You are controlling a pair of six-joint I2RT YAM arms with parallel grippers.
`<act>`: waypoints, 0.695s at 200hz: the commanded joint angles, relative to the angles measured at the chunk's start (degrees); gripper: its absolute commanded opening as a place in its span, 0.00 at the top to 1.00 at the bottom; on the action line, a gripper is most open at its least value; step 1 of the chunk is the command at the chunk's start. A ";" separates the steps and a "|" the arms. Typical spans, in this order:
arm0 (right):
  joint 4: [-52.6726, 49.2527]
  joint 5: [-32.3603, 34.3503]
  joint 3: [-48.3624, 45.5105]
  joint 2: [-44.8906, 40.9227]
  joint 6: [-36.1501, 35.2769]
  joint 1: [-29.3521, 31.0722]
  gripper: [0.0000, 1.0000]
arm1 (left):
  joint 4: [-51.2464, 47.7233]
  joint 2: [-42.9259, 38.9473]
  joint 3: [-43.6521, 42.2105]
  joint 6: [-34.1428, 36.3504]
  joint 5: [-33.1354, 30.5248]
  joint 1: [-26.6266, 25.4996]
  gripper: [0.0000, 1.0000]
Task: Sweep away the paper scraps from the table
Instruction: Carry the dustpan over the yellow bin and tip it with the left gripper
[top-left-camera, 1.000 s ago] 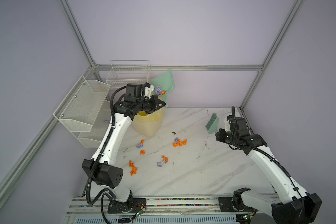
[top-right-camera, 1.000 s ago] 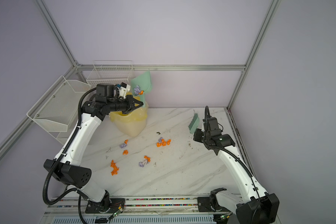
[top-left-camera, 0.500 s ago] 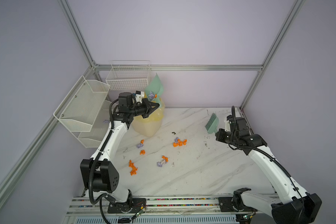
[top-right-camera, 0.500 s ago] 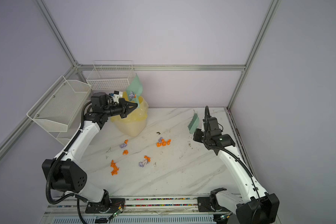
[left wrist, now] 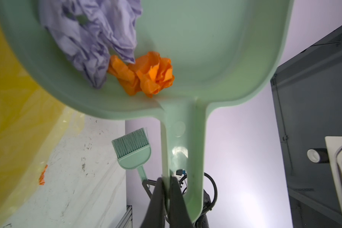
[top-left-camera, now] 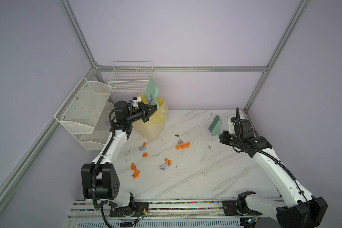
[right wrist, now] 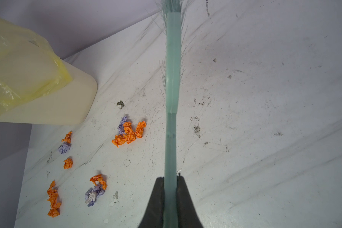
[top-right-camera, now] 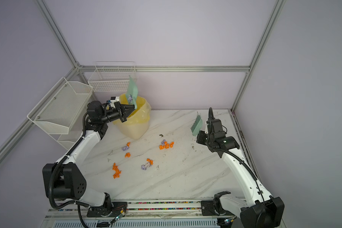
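Observation:
Orange and lavender paper scraps (top-left-camera: 183,145) (top-right-camera: 166,145) (right wrist: 129,132) lie in several small clusters on the white marble table (top-left-camera: 205,173), between the two arms. My left gripper (top-left-camera: 153,107) (top-right-camera: 131,107) (left wrist: 167,179) is shut on the handle of a mint-green dustpan (top-left-camera: 152,90) (top-right-camera: 131,88) (left wrist: 205,59). The pan stands steeply tilted over the yellow-lined bin (top-left-camera: 152,126) (top-right-camera: 134,126). A lavender wad (left wrist: 95,45) and an orange wad (left wrist: 150,75) rest inside the pan. My right gripper (top-left-camera: 220,136) (top-right-camera: 198,137) (right wrist: 170,178) is shut on a green brush (top-left-camera: 215,125) (top-right-camera: 196,124) (right wrist: 173,79), held above the table's right side.
White wire mesh shelves (top-left-camera: 83,110) hang on the left wall and a wire basket (top-left-camera: 129,79) on the back wall behind the bin. Dark specks (top-left-camera: 176,135) and scuffs mark the table. Aluminium frame posts stand at the back corners.
My left arm has drawn back and down, and the dustpan has rolled from facing the camera to nearly edge-on above the bin. The right arm and brush have not moved.

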 commanded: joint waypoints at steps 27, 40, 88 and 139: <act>0.71 -0.25 2.21 -0.15 0.31 -0.14 1.00 | 16.08 -2.41 -4.86 -10.63 2.58 1.10 1.00; 0.56 -0.37 2.51 -0.19 0.32 -0.20 1.00 | 20.87 -1.72 -6.18 -14.28 2.65 1.30 1.00; 0.47 -0.51 3.56 0.63 0.32 -0.15 1.00 | 34.84 0.46 -9.22 -24.47 2.45 1.68 1.00; 0.56 -0.85 3.98 1.13 0.13 -0.17 1.00 | 38.63 0.55 -11.03 -27.33 1.72 2.09 1.00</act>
